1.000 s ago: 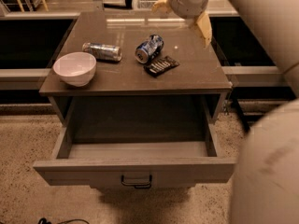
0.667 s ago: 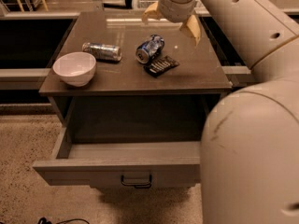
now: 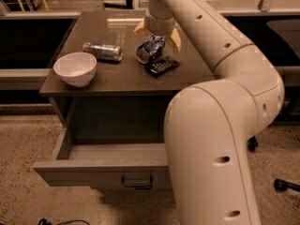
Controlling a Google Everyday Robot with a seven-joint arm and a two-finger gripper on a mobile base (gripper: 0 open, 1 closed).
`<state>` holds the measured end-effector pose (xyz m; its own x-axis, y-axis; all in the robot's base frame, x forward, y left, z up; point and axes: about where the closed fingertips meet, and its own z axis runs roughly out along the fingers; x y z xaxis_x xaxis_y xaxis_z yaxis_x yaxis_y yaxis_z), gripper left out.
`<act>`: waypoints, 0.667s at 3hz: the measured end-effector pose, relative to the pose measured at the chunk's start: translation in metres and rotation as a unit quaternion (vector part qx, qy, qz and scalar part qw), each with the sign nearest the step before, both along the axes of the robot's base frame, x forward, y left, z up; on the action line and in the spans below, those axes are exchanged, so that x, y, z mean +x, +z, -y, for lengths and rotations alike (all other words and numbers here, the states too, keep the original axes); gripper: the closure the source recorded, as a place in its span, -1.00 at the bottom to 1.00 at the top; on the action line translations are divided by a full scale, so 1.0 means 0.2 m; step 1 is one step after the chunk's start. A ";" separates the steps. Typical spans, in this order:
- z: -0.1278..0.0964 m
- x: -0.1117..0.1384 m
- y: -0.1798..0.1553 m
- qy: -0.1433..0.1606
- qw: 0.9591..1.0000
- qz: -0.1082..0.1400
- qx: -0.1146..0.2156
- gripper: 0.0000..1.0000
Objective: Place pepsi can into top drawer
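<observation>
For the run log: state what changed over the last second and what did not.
The gripper moved left in view and now hovers open right behind the pepsi can; nothing taken hold of yet. The can, the slim silver-blue can, white bowl, dark packet and open top drawer stayed put.

The tabletop (image 3: 117, 76) is smooth brown wood-look board with a soft sheen, and glare at its 12 o'clock edge. The bowl (image 3: 75, 68) is glossy white. The pepsi can (image 3: 150, 49) is shiny printed metal; the slim can (image 3: 102, 51) at its 9 o'clock is silvery metal. The drawer (image 3: 101, 168) is matt grey-brown wood with a dark metal handle (image 3: 137, 182). The arm (image 3: 215, 139) is smooth cream plastic with a satin finish. The gripper (image 3: 158, 35), at 12 o'clock of the pepsi can, has dull yellowish jaws, spread apart. The floor (image 3: 28, 139) looks rough and speckled.
</observation>
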<state>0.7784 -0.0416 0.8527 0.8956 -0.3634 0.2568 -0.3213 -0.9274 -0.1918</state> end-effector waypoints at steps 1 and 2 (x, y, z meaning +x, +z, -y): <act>-0.07 0.06 -0.11 0.008 1.000 -0.012 0.001 -0.10; -0.09 0.09 -0.12 0.004 1.000 -0.013 0.004 0.40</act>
